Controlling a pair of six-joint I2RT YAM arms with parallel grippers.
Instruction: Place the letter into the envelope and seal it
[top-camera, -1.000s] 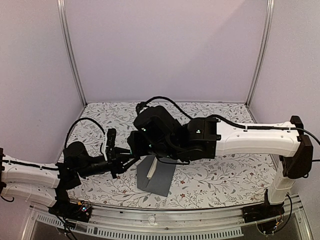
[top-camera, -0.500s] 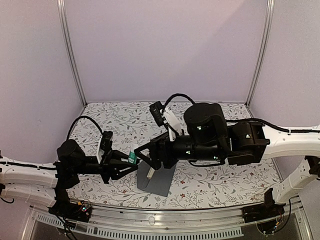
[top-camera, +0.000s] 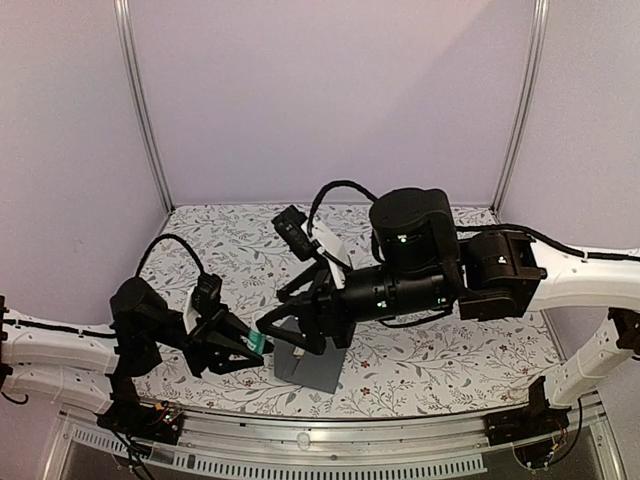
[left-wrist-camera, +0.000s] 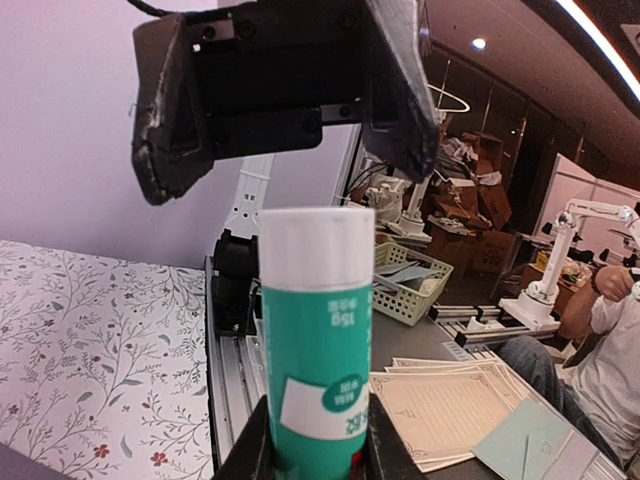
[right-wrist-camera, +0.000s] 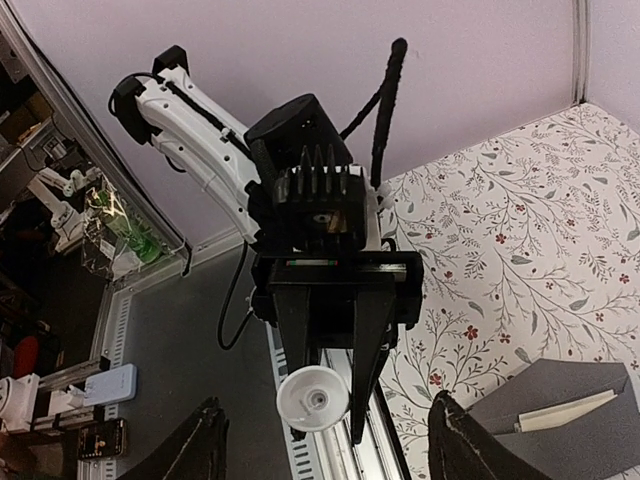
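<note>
The envelope (top-camera: 318, 368) lies flat on the table (top-camera: 450, 350) near the front edge, and a pale strip at its mouth looks like the letter (right-wrist-camera: 566, 411) already tucked in. Just left of it, the left gripper (top-camera: 248, 346) is clamped on a glue stick (left-wrist-camera: 315, 360), cap facing the right gripper (right-wrist-camera: 325, 450), whose jaws stand apart either side of the cap. Probably uncapping time: the right one should centre on the white cap only, pinch, then pull straight along the tube.

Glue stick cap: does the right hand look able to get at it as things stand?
Probably yes. The left hand grips the glue stick by its teal body, leaving the white cap bare and facing the right hand, whose fingers stand open before it.
</note>
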